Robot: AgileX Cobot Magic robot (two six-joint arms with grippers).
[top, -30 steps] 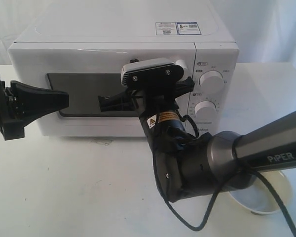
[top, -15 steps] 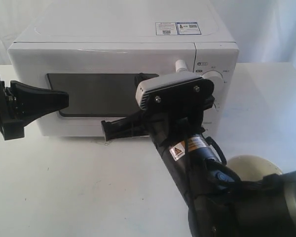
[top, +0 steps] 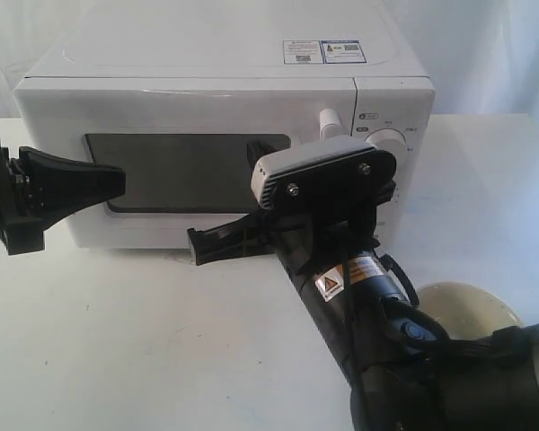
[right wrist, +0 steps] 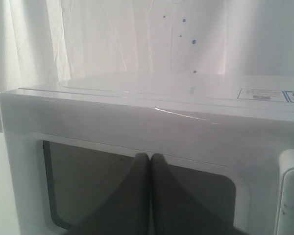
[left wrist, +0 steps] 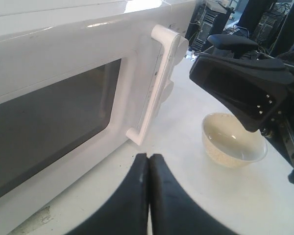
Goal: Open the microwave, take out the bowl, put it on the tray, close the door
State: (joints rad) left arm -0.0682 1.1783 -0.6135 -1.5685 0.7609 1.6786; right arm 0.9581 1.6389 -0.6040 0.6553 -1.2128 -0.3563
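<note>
Right arm (top: 413, 359) is filling the 5 o'clock corner of the exterior view, nearest the camera. Bowl (top: 472, 310) is sitting upright on the bench (top: 117, 341) at 4 o'clock, outside the oven, its near rim partly hiding behind that arm.

Right fingers (top: 225, 242) are pressing together with no gap, gripping nothing. They are pointing toward 9 o'clock along the lower edge of the door (top: 189, 112); contact with it cannot be judged.

Left fingers (top: 81, 182) are likewise pressing together and carrying nothing at 9 o'clock. Their tips are overlapping the left edge of the window (top: 171, 171) in the exterior view, while the left wrist view is showing them standing off the front panel.

Bare bench is lying open from 6 to 8 o'clock before the oven. Door is sitting flush in the microwave (top: 207, 54), seams even. Handle (top: 328, 119) top is sticking up above the wrist camera housing (top: 323, 171). White curtain (top: 485, 45) is hanging at 12 o'clock behind.
</note>
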